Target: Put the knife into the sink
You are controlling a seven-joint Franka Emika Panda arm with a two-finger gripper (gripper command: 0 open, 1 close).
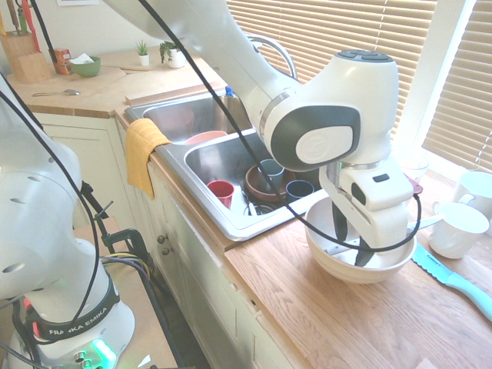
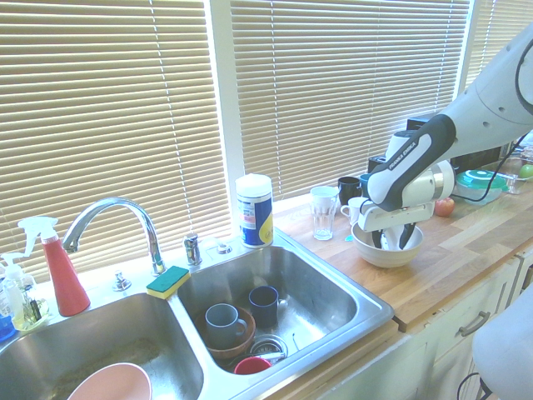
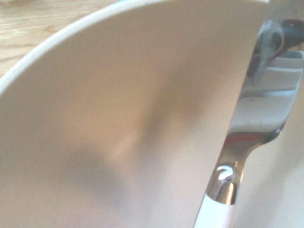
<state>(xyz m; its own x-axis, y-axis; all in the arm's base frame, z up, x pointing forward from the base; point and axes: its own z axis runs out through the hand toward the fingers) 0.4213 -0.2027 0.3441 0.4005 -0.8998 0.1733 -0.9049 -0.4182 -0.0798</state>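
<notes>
Bowl [image 1: 327, 261] first, cream, round and smooth-sided, sitting on the wood counter [image 1: 284, 296] right beside the sink, so probably handy for a short carry across. Gripper [image 1: 351, 238] pointing down inside it, jaws spread with a decent gap, no firm pinch visible; likely lined up that way to straddle something slim before closing. Knife [image 3: 222, 183] in there too, shiny metal blade with what looks like a pale handle, propped at a slant in the bowl, so probably easier to grab than flat on wood. Can't tell from here about any contact with the fingers. Next move, at a guess: close on it, lift well above the rim, then swing over. Could slip or twist, being smooth and narrow. Teal serrated knife [image 1: 453, 283] lying flat on the counter just outside the bowl, pretty clearly not the one wanted. White mug [image 1: 459, 231] near it, glossy and rounded. Further along, the sink [image 1: 261, 225], brushed-looking steel with a wide flat rim, good for catching a drop without much aiming. Red cup [image 1: 221, 192], blue-grey mug [image 1: 270, 175] and dark blue cup [image 1: 298, 190] already down in it, probably dumped for washing. Yellow towel [image 1: 144, 150], soft and rumpled, draped over the front edge, likely for drying hands. Way back, a glossy green bowl [image 1: 86, 68] and a chunky wooden knife block [image 1: 27, 60] on the far counter.
</notes>
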